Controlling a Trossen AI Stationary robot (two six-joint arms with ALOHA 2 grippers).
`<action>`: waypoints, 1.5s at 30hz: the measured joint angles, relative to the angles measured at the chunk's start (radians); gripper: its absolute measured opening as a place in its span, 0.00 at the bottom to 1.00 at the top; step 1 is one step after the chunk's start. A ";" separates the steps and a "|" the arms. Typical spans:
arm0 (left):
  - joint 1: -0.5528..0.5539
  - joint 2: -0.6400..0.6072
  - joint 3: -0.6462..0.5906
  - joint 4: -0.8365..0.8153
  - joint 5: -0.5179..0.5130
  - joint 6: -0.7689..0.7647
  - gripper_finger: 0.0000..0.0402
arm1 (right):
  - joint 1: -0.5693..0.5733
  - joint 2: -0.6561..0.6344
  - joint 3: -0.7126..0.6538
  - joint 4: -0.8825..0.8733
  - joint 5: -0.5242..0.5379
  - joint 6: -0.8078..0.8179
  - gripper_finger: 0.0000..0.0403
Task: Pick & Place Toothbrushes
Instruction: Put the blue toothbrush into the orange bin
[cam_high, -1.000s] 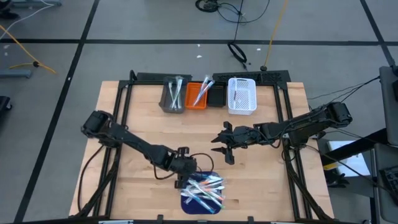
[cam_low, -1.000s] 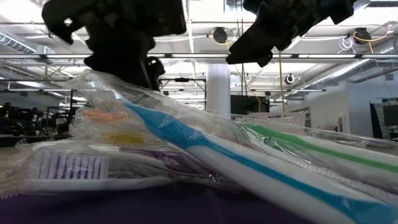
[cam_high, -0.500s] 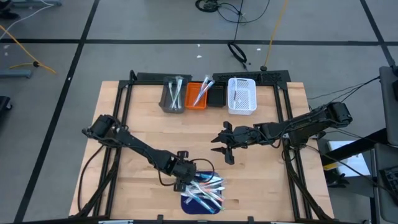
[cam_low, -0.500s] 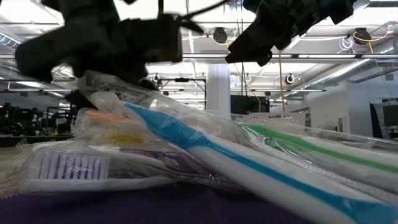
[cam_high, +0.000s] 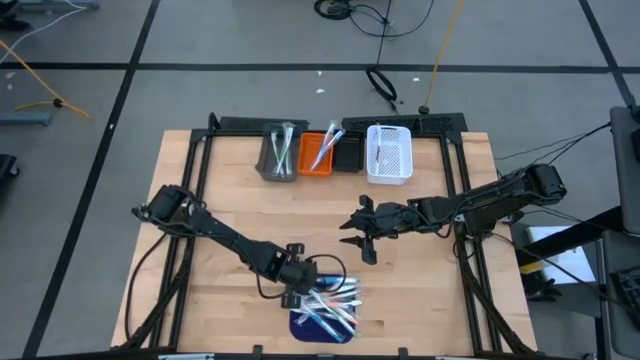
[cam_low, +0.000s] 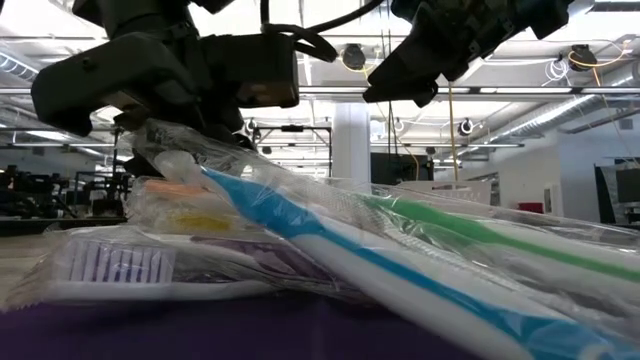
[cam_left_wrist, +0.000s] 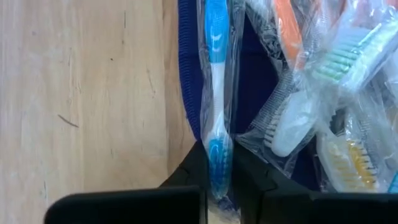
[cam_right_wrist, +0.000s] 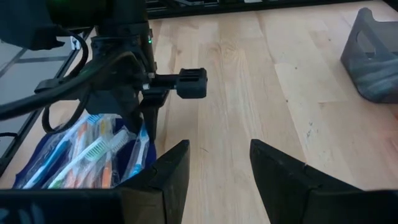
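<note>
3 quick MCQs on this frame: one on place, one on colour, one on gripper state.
1. The toothbrushes pile lies on:
A. blue mat
B. white bin
C. bare wood

2. Colour of the toothbrush between the left gripper fingers:
A. orange
B. blue and white
C. green

3. The right gripper is:
A. shut on a brush
B. open, empty
C. inside a bin

Key: 1 A, the blue mat shows under the pile at the near table edge. 2 B, the left wrist view shows a wrapped blue and white toothbrush clamped. 3 B, its fingers stand apart over bare wood.

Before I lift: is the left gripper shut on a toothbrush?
Shut. The left gripper clamps a wrapped blue toothbrush between its fingers at the mat edge.
</note>
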 joint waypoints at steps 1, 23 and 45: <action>0.000 0.000 0.000 0.001 -0.001 -0.003 0.09 | 0.000 0.000 0.000 -0.001 0.000 0.000 0.40; 0.000 -0.068 -0.002 -0.031 -0.154 -0.077 0.07 | 0.000 0.000 0.000 -0.001 0.000 0.000 0.40; -0.018 -0.156 -0.001 -0.299 -0.507 -0.316 0.07 | -0.004 -0.009 -0.026 0.087 0.004 -0.063 0.40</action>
